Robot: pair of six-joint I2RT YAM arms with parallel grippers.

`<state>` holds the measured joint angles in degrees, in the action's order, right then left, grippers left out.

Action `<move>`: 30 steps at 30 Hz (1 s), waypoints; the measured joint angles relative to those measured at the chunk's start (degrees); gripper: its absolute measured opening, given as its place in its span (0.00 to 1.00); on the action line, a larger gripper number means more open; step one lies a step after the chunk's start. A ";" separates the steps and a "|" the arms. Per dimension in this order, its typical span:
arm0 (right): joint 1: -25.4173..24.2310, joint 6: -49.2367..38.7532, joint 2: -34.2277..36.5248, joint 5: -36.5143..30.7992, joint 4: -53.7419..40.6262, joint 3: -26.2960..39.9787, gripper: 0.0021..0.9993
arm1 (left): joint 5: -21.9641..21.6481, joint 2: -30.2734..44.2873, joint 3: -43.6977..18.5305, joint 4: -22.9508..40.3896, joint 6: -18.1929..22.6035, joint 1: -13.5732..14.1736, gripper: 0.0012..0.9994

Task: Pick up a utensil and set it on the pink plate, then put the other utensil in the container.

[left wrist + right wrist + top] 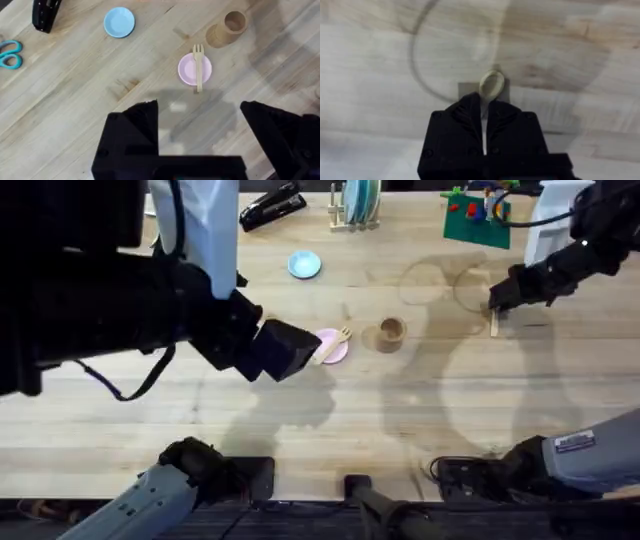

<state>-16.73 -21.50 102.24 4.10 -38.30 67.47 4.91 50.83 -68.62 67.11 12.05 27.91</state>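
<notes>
right wrist: pale wooden spoon (pixel 491 84), rounded tineless end, pinched in right gripper (pixel 484 111)

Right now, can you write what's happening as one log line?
fork: on pink plate | left gripper: open, empty | right gripper: shut on spoon | container: empty

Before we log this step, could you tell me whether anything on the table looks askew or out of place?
Nothing looks spilled or damaged. The fork lies across the pink plate with its handle overhanging the rim, and the container stands upright.
</notes>
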 joint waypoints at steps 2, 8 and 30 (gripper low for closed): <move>0.00 0.01 -1.22 0.00 -0.89 -0.59 0.03 | -0.02 0.02 0.00 0.00 0.01 0.01 0.99; 0.00 0.02 -9.49 0.00 -2.56 -1.02 0.03 | 0.00 0.00 0.00 0.00 0.01 0.02 0.99; -0.73 -11.55 -32.87 23.63 -8.14 -1.02 0.03 | -0.01 0.00 0.00 0.00 0.01 -0.01 0.99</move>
<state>-17.46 -33.05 69.37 27.72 -46.44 66.46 4.90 50.83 -68.62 67.11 12.05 27.90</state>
